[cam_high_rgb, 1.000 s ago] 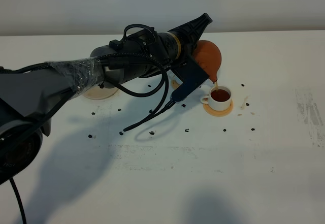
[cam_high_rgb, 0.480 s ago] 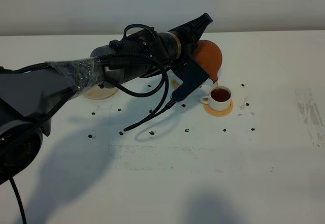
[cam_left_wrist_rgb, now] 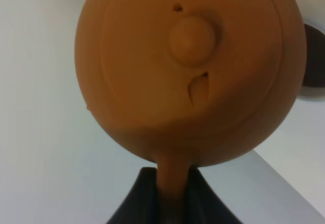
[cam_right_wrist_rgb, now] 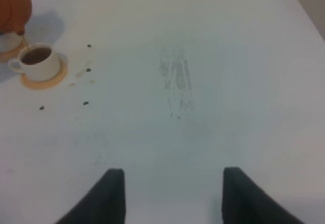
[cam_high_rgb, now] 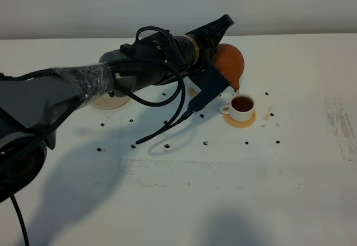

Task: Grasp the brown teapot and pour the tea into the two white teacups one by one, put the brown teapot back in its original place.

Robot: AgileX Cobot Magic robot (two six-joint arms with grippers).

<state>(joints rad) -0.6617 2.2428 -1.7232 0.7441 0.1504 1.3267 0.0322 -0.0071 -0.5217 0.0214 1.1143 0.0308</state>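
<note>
My left gripper (cam_high_rgb: 217,52) is shut on the loop handle of the brown teapot (cam_high_rgb: 227,63). The teapot is tilted with its spout down over a white teacup (cam_high_rgb: 242,105) on an orange-tan coaster (cam_high_rgb: 241,121). A thin stream of tea (cam_high_rgb: 236,92) runs into the cup, which is nearly full of dark liquid. The left wrist view shows the teapot's lid and knob (cam_left_wrist_rgb: 190,36) and the handle between the fingers (cam_left_wrist_rgb: 147,198). The second teacup (cam_right_wrist_rgb: 6,41) shows only partly under the teapot in the right wrist view. The pale beige disc (cam_high_rgb: 109,102) lies bare at the left. My right gripper (cam_right_wrist_rgb: 175,193) is open and empty.
Several small dark specks (cam_high_rgb: 166,145) are scattered on the white table (cam_high_rgb: 223,190). Faint grey smears (cam_high_rgb: 340,124) mark the table's right side. A black cable (cam_high_rgb: 178,109) loops under the left arm. Small tea splashes (cam_high_rgb: 270,114) lie right of the cup.
Almost nothing differs. The teapot stays tilted over the right cup and the tea keeps running into it. The right arm has not moved.
</note>
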